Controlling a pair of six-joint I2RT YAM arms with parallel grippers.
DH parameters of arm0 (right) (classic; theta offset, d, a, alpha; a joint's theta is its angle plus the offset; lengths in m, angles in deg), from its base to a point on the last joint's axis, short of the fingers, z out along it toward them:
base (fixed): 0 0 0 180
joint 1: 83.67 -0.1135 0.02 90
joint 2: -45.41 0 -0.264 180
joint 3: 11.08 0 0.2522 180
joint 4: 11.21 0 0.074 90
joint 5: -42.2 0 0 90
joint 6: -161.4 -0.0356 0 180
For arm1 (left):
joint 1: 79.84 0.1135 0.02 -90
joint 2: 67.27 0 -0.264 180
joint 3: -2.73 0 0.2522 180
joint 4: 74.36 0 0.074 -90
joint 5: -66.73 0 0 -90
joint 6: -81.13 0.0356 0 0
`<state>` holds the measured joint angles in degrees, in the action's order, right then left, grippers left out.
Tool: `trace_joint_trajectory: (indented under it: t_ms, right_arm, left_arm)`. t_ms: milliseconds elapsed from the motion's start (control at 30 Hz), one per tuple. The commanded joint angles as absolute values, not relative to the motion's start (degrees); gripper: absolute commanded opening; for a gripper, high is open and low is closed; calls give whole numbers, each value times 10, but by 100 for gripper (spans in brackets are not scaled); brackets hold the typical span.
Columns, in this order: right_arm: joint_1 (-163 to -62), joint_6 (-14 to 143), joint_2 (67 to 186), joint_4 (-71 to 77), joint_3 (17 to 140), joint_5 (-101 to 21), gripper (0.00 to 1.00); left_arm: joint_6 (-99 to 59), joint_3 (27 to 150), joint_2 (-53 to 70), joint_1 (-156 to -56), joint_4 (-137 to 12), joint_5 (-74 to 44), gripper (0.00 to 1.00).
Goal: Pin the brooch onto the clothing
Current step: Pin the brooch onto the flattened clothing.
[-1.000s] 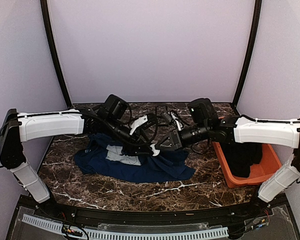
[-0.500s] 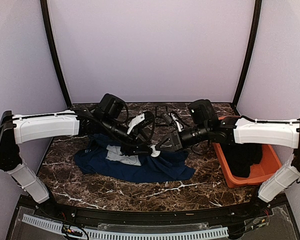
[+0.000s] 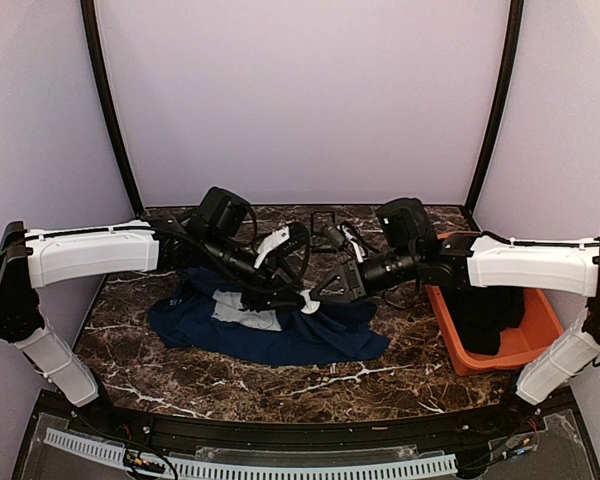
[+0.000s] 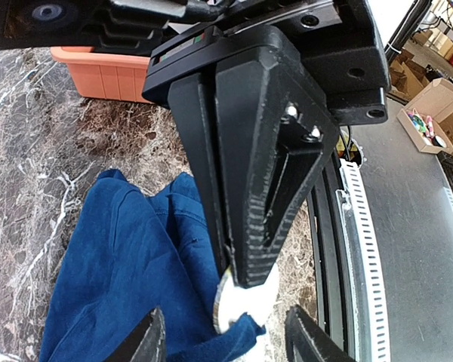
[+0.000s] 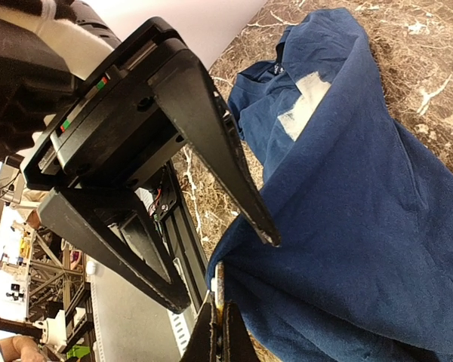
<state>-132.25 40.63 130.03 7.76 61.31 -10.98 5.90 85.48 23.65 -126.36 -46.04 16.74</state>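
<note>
The navy T-shirt (image 3: 270,335) lies crumpled on the marble table, its pale print (image 3: 242,312) facing up. My right gripper (image 3: 320,292) is shut on the small round brooch (image 3: 310,303), holding it on edge at the shirt's upper right edge. In the right wrist view the brooch (image 5: 220,290) sits between my shut fingertips against the shirt (image 5: 362,188). In the left wrist view its white back (image 4: 245,305) shows, with a fold of shirt (image 4: 128,249) lapping over it. My left gripper (image 3: 285,293) is open, its fingers (image 4: 147,339) either side of the brooch and fold.
An orange bin (image 3: 480,365) holding a black garment (image 3: 485,315) stands at the right; it also shows in the left wrist view (image 4: 106,72). A small black case (image 3: 325,220) lies at the back. The two grippers are crowded together above the shirt.
Over the first half second the left arm drew back slightly to the left and the white brooch stayed in view between the grippers. Since then nothing has visibly moved.
</note>
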Motion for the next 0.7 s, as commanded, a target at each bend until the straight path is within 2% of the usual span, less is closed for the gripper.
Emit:
trace_joint_trajectory:
  t_ms: [0, 667]
  right_arm:
    - [-1320, 402, 1286, 50, 608, -89, 0]
    - [-1318, 401, 1300, 52, 632, -76, 0]
  left_arm:
    - [48, 852, 232, -1267, -476, 169, 52]
    - [45, 854, 238, -1268, -478, 194, 46]
